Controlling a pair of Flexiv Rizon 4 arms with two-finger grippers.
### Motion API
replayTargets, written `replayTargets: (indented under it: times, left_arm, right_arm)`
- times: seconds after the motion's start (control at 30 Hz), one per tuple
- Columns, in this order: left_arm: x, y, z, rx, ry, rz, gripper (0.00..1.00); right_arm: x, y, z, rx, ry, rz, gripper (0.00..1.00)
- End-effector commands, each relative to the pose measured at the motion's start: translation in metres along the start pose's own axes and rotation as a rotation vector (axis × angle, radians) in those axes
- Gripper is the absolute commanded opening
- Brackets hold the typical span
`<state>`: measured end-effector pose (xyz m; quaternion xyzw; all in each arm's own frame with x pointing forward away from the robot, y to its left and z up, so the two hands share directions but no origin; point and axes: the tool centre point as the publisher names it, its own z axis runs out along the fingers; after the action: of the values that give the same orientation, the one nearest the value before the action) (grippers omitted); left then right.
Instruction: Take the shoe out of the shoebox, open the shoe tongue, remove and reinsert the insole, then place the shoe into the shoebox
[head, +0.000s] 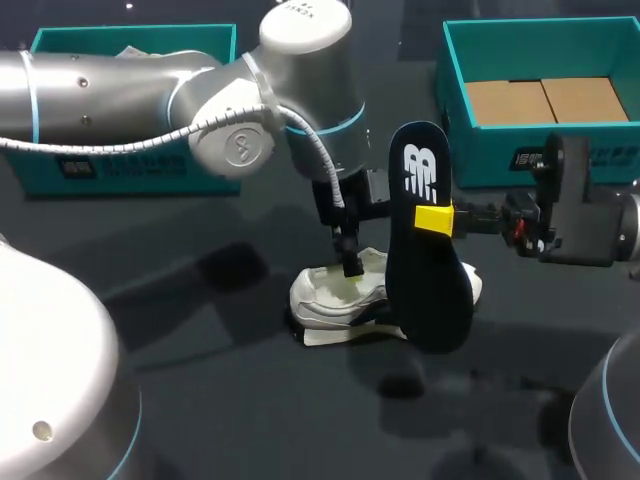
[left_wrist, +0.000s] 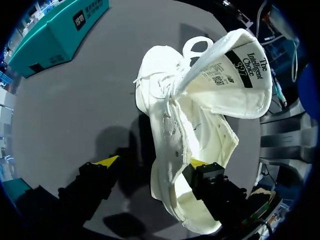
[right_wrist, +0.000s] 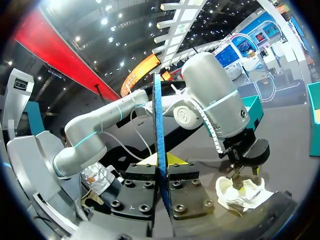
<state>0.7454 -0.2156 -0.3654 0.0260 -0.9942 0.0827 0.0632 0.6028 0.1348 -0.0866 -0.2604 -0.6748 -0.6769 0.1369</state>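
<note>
White shoe (head: 335, 295) lies on the dark tabletop (head: 200, 400) at frame centre. The left end effector (left_wrist: 152, 162) is spread open, one finger inside the shoe. Just right, the right end effector (right_wrist: 162, 161) clamps the dark insole (head: 430, 280) upright.

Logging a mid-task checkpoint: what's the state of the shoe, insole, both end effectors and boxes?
shoe: on the table, out of the box, tongue pulled open
insole: out of the shoe, held upright
right end effector: shut on insole
left end effector: open, one finger inside the shoe, the other outside
right shoebox: open, no shoe inside
left shoebox: open
</note>
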Motion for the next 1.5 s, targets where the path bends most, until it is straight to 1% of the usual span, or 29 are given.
replayTargets:
  times: [0.03,0.07,0.17,0.2,0.23,0.27,0.3,0.33,0.67,0.83,0.9,0.97,1.0,1.07,1.1,1.5]
  left_arm:
    - [0.003,-0.006,0.006,-0.01,-0.002,0.003,0.78]
    - [0.003,-0.007,0.007,-0.019,-0.002,0.004,0.73]
    - [0.002,-0.01,0.011,-0.039,-0.01,0.005,0.49]
    - [0.001,-0.01,0.012,-0.049,-0.019,0.001,0.46]
    - [0.001,-0.01,0.013,-0.051,-0.02,0.0,0.4]
    - [0.001,-0.01,0.013,-0.052,-0.019,0.0,0.25]
    - [0.0,-0.009,0.013,-0.055,-0.019,0.0,0.14]
    - [0.0,-0.008,0.013,-0.057,-0.019,0.0,0.0]
    - [0.002,-0.005,0.011,-0.079,0.015,0.059,0.0]
    - [0.004,-0.005,0.002,-0.082,0.083,0.166,0.0]
    - [0.004,-0.006,-0.003,-0.094,0.112,0.235,0.0]
    - [0.003,-0.006,-0.011,-0.123,0.136,0.314,0.0]
    - [0.002,-0.007,-0.015,-0.135,0.154,0.367,0.0]
    - [0.002,-0.008,-0.026,-0.182,0.208,0.501,0.0]
    - [0.001,-0.009,-0.033,-0.193,0.247,0.587,0.0]
    - [0.001,-0.009,-0.033,-0.193,0.247,0.587,0.0]
  right_arm:
    - [0.002,-0.002,0.0,-0.002,-0.005,0.0,0.0]
    - [0.002,-0.002,0.0,-0.002,-0.005,0.0,0.0]
    - [0.002,-0.002,0.0,-0.002,-0.005,0.0,0.0]
    - [0.002,-0.002,0.0,-0.002,-0.005,0.0,0.0]
    - [0.002,-0.002,0.0,-0.002,-0.005,0.0,0.0]
    - [0.002,-0.002,0.0,-0.002,-0.005,0.0,0.0]
    - [0.002,-0.002,0.0,-0.002,-0.005,0.0,0.0]
    - [0.002,-0.002,0.0,-0.002,-0.005,0.0,0.0]
    - [0.002,-0.002,0.0,-0.002,-0.005,0.0,0.0]
    - [0.002,-0.002,0.0,-0.002,-0.005,0.0,0.0]
    - [0.002,-0.002,0.0,-0.002,-0.005,0.0,0.0]
    - [0.002,-0.002,0.0,-0.002,-0.005,0.0,0.0]
    - [0.002,-0.002,0.0,-0.002,-0.005,0.0,0.0]
    - [0.002,-0.002,0.0,-0.002,-0.005,0.0,0.0]
    - [0.002,-0.002,0.0,-0.002,-0.005,0.0,0.0]
    - [0.002,-0.002,0.0,-0.002,-0.005,0.0,0.0]
